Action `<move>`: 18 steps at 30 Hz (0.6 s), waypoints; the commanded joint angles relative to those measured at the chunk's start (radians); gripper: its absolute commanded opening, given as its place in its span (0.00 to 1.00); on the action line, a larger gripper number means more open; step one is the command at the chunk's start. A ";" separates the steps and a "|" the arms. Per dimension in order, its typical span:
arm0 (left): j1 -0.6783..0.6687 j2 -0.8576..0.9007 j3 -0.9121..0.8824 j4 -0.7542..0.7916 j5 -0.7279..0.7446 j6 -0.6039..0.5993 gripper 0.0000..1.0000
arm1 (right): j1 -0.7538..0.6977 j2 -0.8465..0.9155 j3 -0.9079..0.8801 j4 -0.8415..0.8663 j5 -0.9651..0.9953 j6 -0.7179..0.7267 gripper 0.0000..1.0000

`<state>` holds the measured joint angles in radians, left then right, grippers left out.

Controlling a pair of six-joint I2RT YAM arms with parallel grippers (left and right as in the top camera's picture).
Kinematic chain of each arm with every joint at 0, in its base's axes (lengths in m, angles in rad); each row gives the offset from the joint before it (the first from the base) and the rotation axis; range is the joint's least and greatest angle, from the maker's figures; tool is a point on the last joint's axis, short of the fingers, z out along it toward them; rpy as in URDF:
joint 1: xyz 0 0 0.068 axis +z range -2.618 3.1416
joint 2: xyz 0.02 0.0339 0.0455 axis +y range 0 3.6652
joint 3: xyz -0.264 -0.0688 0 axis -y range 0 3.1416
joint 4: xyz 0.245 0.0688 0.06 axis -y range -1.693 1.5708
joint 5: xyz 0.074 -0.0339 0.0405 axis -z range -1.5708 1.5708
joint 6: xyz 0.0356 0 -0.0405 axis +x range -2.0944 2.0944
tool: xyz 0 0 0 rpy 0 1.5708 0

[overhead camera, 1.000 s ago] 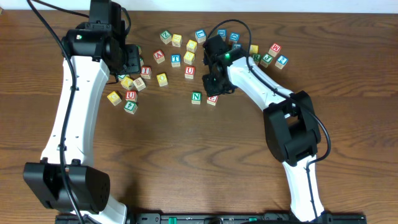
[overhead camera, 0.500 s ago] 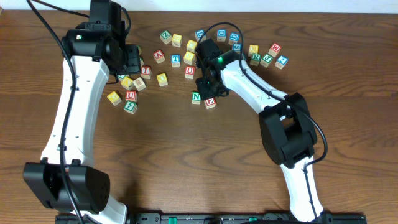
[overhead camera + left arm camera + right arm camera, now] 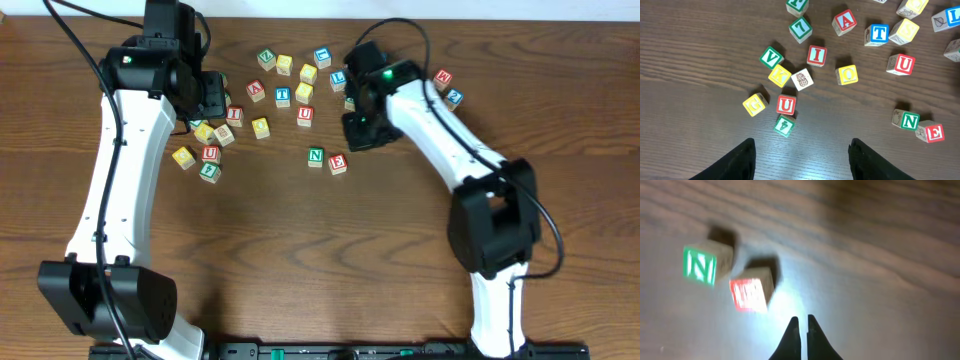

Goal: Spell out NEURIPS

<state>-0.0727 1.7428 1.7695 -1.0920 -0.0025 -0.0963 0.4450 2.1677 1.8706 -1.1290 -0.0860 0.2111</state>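
Observation:
A green N cube and a red E cube lie side by side in the middle of the table, N on the left. Both show in the right wrist view, N cube and E cube. My right gripper is shut and empty, hanging just right of the E cube. In the overhead view the right gripper is up-right of the pair. My left gripper is open, high above the table. Below it lie a red U cube, a red I cube and another red U cube.
Loose cubes are scattered along the far side: A, T, several yellow ones, W. A small cluster sits under the left arm. My right arm covers part of the far-right group.
My right gripper was over the E cube; it has pulled away up and to the right, still shut. The E cube has shifted slightly left, beside N. The left arm has not moved.

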 commanded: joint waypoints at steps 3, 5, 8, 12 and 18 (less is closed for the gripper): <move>0.004 -0.011 0.017 0.001 -0.002 0.010 0.59 | 0.008 -0.030 -0.037 -0.056 -0.003 0.009 0.01; 0.004 -0.011 0.017 0.001 -0.002 0.010 0.59 | 0.019 -0.030 -0.064 -0.046 -0.003 0.009 0.01; 0.004 -0.011 0.017 0.001 -0.002 0.010 0.59 | 0.037 -0.030 -0.101 -0.021 -0.003 0.009 0.01; 0.004 -0.011 0.017 0.001 -0.002 0.010 0.59 | 0.058 -0.030 -0.155 0.021 -0.008 0.013 0.01; 0.004 -0.011 0.017 0.001 -0.002 0.010 0.59 | 0.088 -0.030 -0.233 0.128 -0.056 0.029 0.01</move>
<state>-0.0727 1.7428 1.7695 -1.0920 -0.0029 -0.0963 0.5163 2.1437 1.6650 -1.0286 -0.1150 0.2138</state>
